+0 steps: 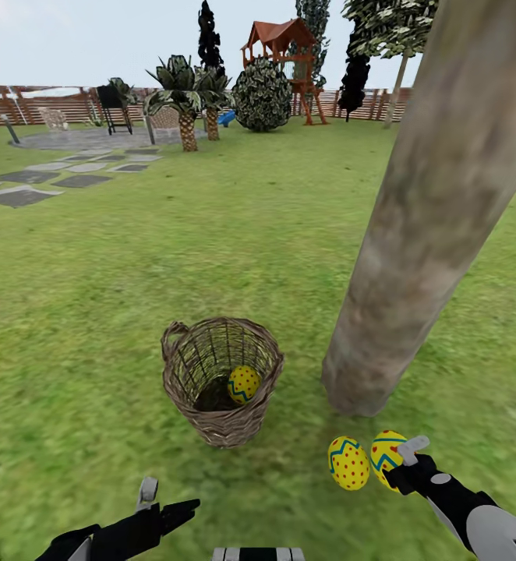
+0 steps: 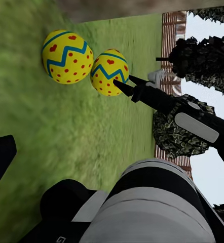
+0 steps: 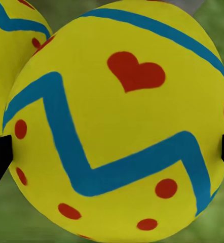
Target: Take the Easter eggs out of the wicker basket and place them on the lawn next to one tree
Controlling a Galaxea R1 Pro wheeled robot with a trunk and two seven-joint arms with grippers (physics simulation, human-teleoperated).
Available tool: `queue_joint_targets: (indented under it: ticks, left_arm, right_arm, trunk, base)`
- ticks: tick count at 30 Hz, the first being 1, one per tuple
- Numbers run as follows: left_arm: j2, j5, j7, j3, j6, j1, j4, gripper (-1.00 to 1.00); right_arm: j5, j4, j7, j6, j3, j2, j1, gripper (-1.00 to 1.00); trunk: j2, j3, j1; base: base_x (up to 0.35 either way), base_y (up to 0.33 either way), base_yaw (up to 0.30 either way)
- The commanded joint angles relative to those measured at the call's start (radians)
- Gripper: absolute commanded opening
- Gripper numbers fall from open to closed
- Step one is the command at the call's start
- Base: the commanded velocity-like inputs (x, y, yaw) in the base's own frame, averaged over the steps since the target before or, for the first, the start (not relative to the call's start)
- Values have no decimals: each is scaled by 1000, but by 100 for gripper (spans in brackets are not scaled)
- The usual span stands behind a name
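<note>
I see the wicker basket (image 1: 222,379) as brown open weave, dark at its bottom; the egg inside it (image 1: 244,384) is bright yellow with a blue zigzag and red dots. The free egg on the grass (image 1: 348,463) is the same yellow, with a blue zigzag band and red dots; in my left wrist view it also carries a red heart (image 2: 67,56). The egg at my right gripper (image 1: 388,459) is yellow with blue zigzag, red dots and red hearts (image 3: 122,121). The tree (image 1: 433,210) trunk is pale grey-brown, mottled, perhaps faintly greenish in patches. The lawn (image 1: 94,312) is green; the gripper fingers (image 1: 410,450) look black and grey.
</note>
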Motion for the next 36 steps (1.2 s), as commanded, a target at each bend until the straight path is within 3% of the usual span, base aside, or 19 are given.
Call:
queue_joint_targets:
  ticks: [1,12,18,32,36]
  left_arm:
    - [1,9,-1,-6,10,-1,0,100]
    - [1,9,-1,-6,10,-1,2,100]
    - [0,9,0,-6,10,-1,3,100]
    - [0,10,-2,-6,10,-1,-2,100]
    - [-1,11,-3,-6,10,-1,-3,100]
  right_arm:
    - [7,0,4,-3,-9,0,0,-100]
    - [6,-28,5,-3,-10,4,-8,-100]
    - [4,-28,-61,-4,-10,4,-8,-100]
    - [4,-30,-84,-5,-12,6,-8,-100]
    - [4,-66,-140,3,-11,29,-10,-100]
  trunk:
    - [0,-1,0]
    - [-1,-9,1]
    - [-1,-12,1]
    - [-3,-40,4]
    - [-3,-40,4]
  base:
    - [0,0,0]
    - [0,0,0]
    - [0,0,0]
    - [0,0,0]
    - [0,0,0]
